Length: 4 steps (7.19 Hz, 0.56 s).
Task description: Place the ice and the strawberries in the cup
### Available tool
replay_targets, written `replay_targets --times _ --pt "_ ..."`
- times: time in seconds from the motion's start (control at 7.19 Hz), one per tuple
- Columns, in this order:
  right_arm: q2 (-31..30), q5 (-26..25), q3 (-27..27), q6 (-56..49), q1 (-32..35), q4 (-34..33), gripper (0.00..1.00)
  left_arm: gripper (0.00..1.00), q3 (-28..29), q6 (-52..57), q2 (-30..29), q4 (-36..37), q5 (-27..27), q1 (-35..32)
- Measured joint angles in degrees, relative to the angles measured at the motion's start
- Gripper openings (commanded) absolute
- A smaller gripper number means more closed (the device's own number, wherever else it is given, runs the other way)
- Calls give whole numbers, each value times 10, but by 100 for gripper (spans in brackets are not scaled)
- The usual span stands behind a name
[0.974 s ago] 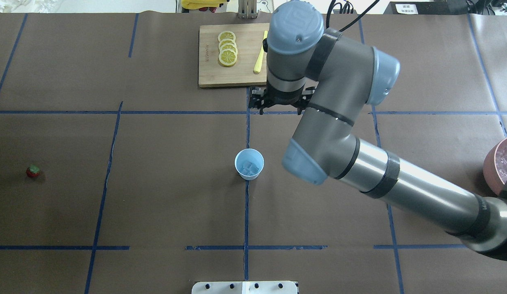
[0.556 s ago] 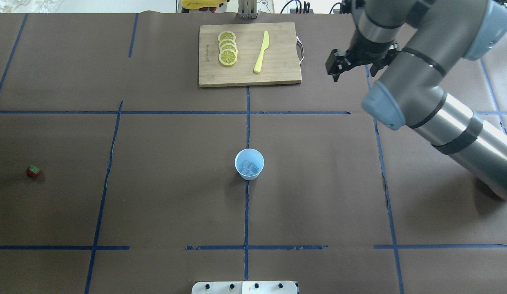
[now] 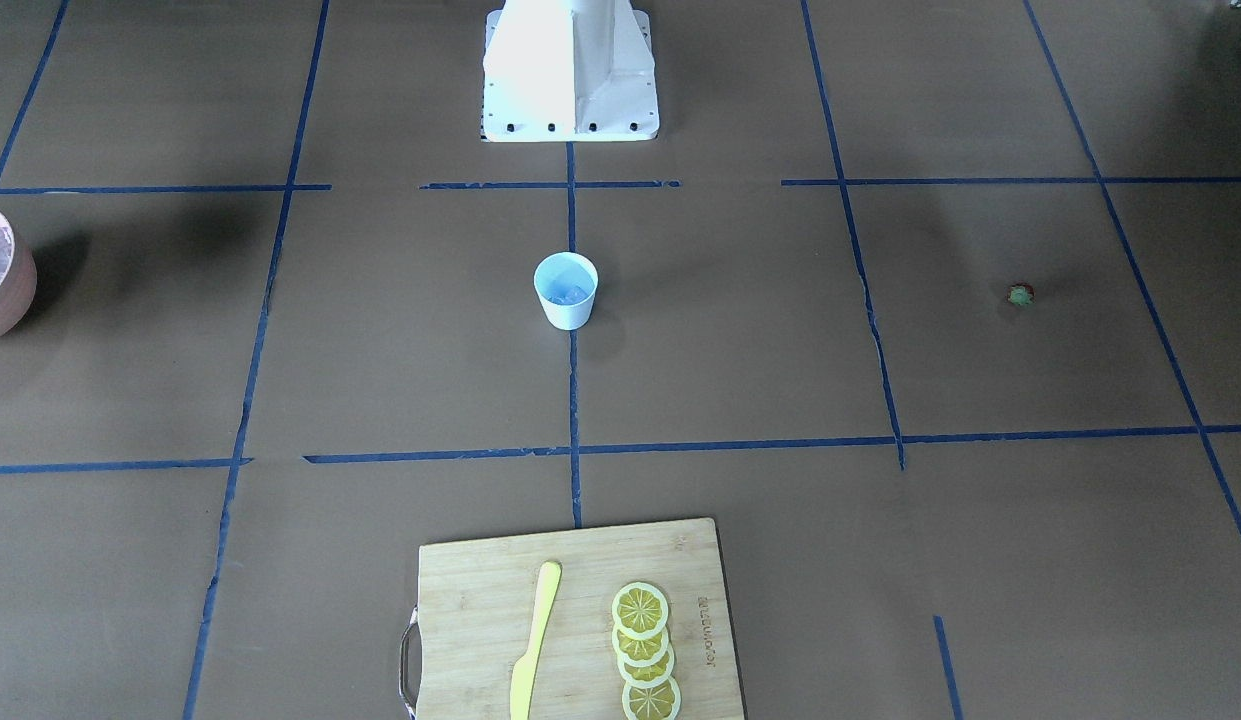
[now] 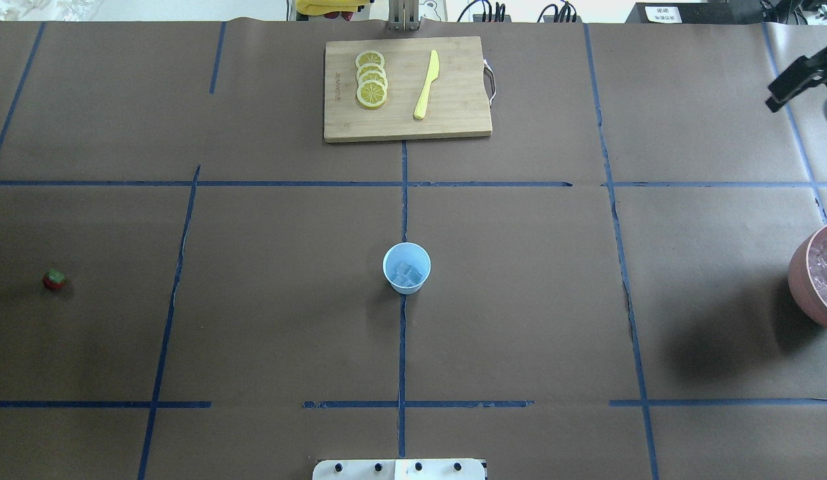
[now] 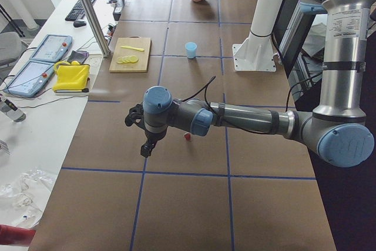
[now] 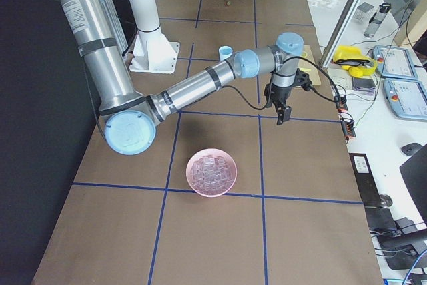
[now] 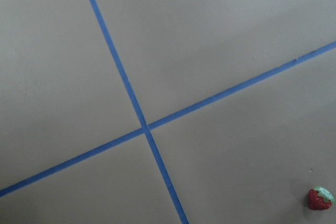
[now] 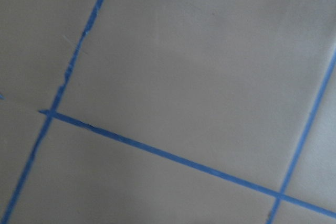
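The pale blue cup (image 4: 406, 268) stands upright at the table's middle, with a few ice cubes (image 4: 409, 273) inside; it also shows in the front view (image 3: 566, 290). The strawberry (image 4: 53, 279) lies alone far to the left, and sits in the corner of the left wrist view (image 7: 319, 199). My left gripper (image 5: 145, 148) hovers near the strawberry (image 5: 187, 136) in the left side view only; I cannot tell its state. My right gripper (image 6: 283, 114) hangs over bare table beyond the bowl. Only a black part of it (image 4: 788, 87) shows overhead; I cannot tell its state.
A pinkish-brown bowl (image 4: 801, 280) of ice cubes stands at the right edge. A wooden cutting board (image 4: 453, 107) at the far middle holds lemon slices (image 4: 372, 80) and a yellow knife (image 4: 426, 85). The white robot base (image 3: 570, 70) stands in front of the cup.
My right arm has swung from over the table's middle, behind the cup, out to the far right edge. The cup, its ice and the strawberry have not moved.
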Motion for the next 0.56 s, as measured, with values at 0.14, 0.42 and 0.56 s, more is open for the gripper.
replay_targets --times 0.14,0.42,0.56 --pt "-48 19 0 -80 48 2 99 100 0 1 -1 -7 0 1" --pt "-137 33 1 -158 132 4 99 100 1 0 -2 -15 -1 1" --pt "-176 33 1 -160 153 4 99 100 1 -1 -2 -15 -1 1"
